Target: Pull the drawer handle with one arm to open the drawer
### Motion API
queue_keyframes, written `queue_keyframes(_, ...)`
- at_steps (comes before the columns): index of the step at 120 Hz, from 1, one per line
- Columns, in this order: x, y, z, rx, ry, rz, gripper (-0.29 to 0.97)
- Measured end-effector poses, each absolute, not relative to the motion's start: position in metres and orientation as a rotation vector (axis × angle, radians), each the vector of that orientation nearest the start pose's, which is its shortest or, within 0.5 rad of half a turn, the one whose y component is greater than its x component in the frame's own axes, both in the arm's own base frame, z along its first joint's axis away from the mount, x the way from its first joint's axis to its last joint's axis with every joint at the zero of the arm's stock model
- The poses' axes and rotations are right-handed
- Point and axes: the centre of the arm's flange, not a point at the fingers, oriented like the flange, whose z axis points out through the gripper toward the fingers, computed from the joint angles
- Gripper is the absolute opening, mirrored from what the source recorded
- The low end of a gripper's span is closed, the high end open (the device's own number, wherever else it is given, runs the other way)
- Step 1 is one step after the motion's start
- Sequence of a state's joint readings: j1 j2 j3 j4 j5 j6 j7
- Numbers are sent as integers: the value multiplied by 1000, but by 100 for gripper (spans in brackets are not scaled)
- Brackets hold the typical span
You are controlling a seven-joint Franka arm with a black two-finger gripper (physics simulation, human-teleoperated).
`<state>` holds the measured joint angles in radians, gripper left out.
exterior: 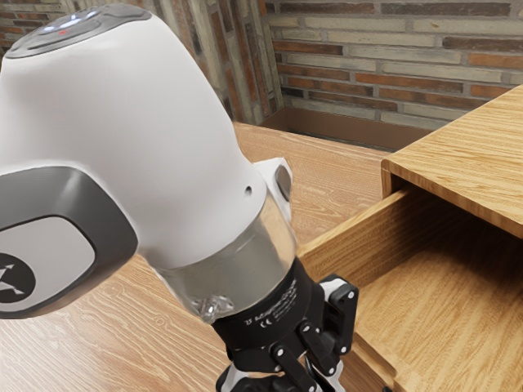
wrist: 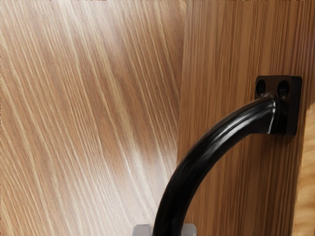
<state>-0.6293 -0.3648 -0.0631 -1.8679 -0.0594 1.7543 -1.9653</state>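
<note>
The wooden drawer (exterior: 359,237) stands pulled well out of the cabinet (exterior: 474,163) on the exterior view's right, its bare inside floor showing. My black gripper (exterior: 278,377) hangs at the drawer's front end, low in the exterior view, its fingertips cut off by the picture's edge. In the wrist view the curved black handle (wrist: 211,147) arches from its square mount (wrist: 278,105) on the drawer front (wrist: 231,59) down into my hand. Pale finger pads (wrist: 141,229) press against the handle from both sides.
The wooden table top (exterior: 122,343) spreads under and behind the arm. A brick wall (exterior: 392,49) closes the back. My arm's large white link (exterior: 122,147) covers the exterior view's left half. The cabinet's top overhangs the open drawer.
</note>
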Motion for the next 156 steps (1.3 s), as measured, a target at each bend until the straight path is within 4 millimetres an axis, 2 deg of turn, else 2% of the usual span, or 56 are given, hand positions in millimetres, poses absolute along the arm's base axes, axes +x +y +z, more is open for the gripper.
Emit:
queue_keyframes(43,307,-285,687,-2752,-2024,-80,-11)
queue_keyframes(78,287,-276,684,-2758,-2026,-85,-11)
queue_keyframes(118,281,-273,684,-2758,-2037,-94,-10)
queue_keyframes(138,276,-269,690,-2768,-2046,-105,-3)
queue_keyframes(156,271,-262,705,-2780,-2067,-125,6)
